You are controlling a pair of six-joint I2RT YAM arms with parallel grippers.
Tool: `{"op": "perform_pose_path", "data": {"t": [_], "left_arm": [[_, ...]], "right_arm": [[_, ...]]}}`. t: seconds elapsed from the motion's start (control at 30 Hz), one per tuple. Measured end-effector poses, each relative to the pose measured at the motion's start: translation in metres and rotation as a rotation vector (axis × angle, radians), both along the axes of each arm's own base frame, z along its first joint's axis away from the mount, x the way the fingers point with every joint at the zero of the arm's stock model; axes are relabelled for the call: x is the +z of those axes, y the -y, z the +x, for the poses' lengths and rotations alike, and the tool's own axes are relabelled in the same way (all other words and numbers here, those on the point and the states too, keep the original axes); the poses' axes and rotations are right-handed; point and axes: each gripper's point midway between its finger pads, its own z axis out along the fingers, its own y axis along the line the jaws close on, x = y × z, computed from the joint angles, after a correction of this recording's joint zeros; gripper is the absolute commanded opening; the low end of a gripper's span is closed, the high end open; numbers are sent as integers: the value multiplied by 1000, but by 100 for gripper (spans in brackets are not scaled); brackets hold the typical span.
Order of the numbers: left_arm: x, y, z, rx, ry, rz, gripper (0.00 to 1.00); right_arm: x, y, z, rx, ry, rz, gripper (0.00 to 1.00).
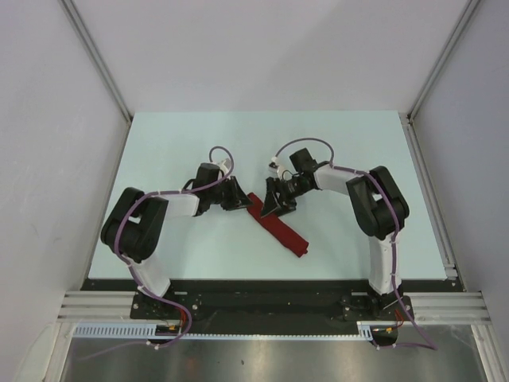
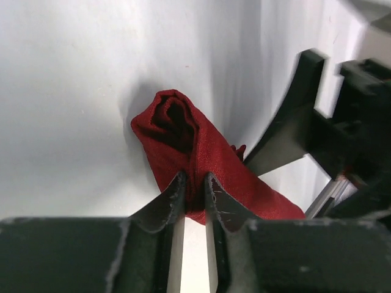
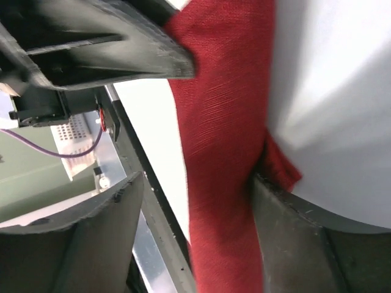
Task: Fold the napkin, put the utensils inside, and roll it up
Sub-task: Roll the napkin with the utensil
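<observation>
The dark red napkin [image 1: 280, 228] lies rolled into a slim tube, slanting across the middle of the table. In the left wrist view the napkin [image 2: 204, 149] shows its open rolled end. My left gripper [image 2: 194, 183] has its jaws nearly together, pinching a fold of cloth at the roll's near edge. My left gripper [image 1: 241, 198] sits at the roll's upper-left end. My right gripper [image 3: 197, 183] stands open astride the napkin [image 3: 223, 122], whose cloth touches the right finger [image 3: 287, 213]. My right gripper [image 1: 272, 208] is just beside the left one. The utensils are hidden.
The two grippers are close together, with a right finger [image 2: 293, 116] showing in the left wrist view and the left gripper [image 3: 110, 49] in the right wrist view. The pale table [image 1: 183, 143] has white walls around it and a black rail [image 1: 270, 294] along its near edge.
</observation>
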Motion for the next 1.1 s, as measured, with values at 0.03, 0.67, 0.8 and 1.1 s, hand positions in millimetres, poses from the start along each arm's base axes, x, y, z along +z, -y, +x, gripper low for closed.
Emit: {"op": "perform_pose_path", "data": {"t": [0.03, 0.67, 0.8, 1.1], "left_arm": [[0, 0, 0, 0, -1, 0, 19], [2, 3, 5, 4, -31, 9, 18], [3, 4, 6, 4, -34, 10, 18], [10, 6, 11, 4, -20, 6, 48]], "right_arm": [[5, 1, 1, -7, 14, -10, 79], [19, -32, -46, 60, 825, -550, 70], [3, -17, -36, 58, 863, -654, 70], [-2, -4, -21, 59, 948, -755, 72]]}}
